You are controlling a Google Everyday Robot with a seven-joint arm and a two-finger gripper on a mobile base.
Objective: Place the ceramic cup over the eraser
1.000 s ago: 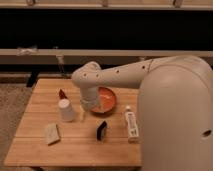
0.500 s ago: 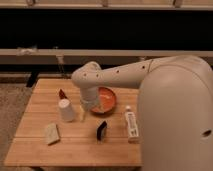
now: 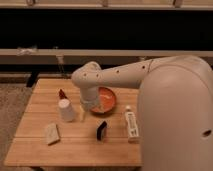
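Note:
The white ceramic cup (image 3: 66, 110) stands upside down on the wooden table (image 3: 45, 150), left of centre. The black eraser (image 3: 101, 130) stands on the table to the cup's right and nearer the front, apart from it. My arm reaches in from the right, and its white wrist (image 3: 89, 82) hangs over the table just right of the cup. The gripper (image 3: 83, 116) points down between the cup and the orange bowl (image 3: 106, 100), mostly hidden by the wrist.
A small dark red item (image 3: 62, 93) sits behind the cup. A pale beige block (image 3: 51, 133) lies at the front left. A long white bottle (image 3: 131, 124) lies at the right. My large white body fills the right side.

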